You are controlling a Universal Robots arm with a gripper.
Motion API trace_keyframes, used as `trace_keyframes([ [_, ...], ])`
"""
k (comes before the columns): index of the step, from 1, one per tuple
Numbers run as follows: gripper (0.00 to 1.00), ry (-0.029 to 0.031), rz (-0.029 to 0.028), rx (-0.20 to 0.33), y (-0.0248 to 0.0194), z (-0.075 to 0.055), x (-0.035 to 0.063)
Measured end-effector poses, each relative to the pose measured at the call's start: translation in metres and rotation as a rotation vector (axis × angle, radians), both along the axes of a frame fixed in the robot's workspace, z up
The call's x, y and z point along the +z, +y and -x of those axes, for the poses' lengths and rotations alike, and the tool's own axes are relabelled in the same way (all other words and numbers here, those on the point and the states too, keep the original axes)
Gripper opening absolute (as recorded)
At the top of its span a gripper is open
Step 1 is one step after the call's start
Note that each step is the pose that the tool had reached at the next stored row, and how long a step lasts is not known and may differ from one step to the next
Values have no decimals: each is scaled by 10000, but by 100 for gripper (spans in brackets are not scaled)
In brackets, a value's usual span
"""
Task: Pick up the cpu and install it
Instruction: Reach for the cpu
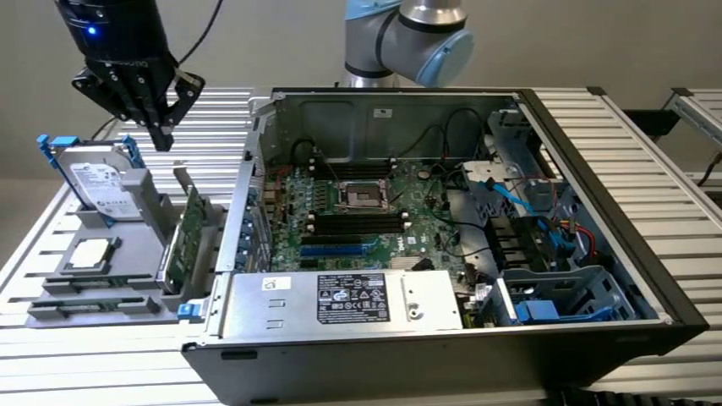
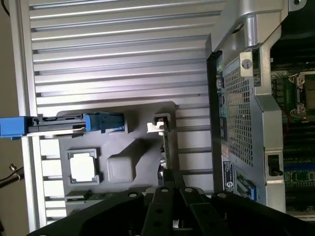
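The cpu [image 1: 93, 252] is a small square chip with a dull silver top, lying flat in a pocket of the grey holder [image 1: 68, 292] at the exterior view's left. In the wrist view the cpu [image 2: 82, 167] lies in the same grey holder [image 2: 147, 118]. My black gripper [image 1: 161, 137] hangs high above the holder, over its far end beside the hard drive [image 1: 100, 182], well above the cpu. Its fingers meet at a point with nothing between them. The gripper [image 2: 170, 186] is shut in the wrist view too. The empty processor socket [image 1: 363, 194] sits on the motherboard inside the open computer case [image 1: 609, 211].
The hard drive with its blue bracket [image 2: 15, 126] stands upright in the holder. A green card [image 1: 186, 233] stands on edge in the holder's right side. Everything rests on a ribbed aluminium table [image 2: 123, 54]. The arm's base [image 1: 395, 42] rises behind the case.
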State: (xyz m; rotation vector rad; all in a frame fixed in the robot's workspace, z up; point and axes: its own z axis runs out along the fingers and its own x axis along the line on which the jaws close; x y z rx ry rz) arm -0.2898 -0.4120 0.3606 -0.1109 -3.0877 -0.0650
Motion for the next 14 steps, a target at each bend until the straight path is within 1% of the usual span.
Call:
trace_keyframes([
  [5, 11, 52, 1, 1, -21, 184, -38],
  [14, 11, 108, 6, 3, -57, 479, -90],
])
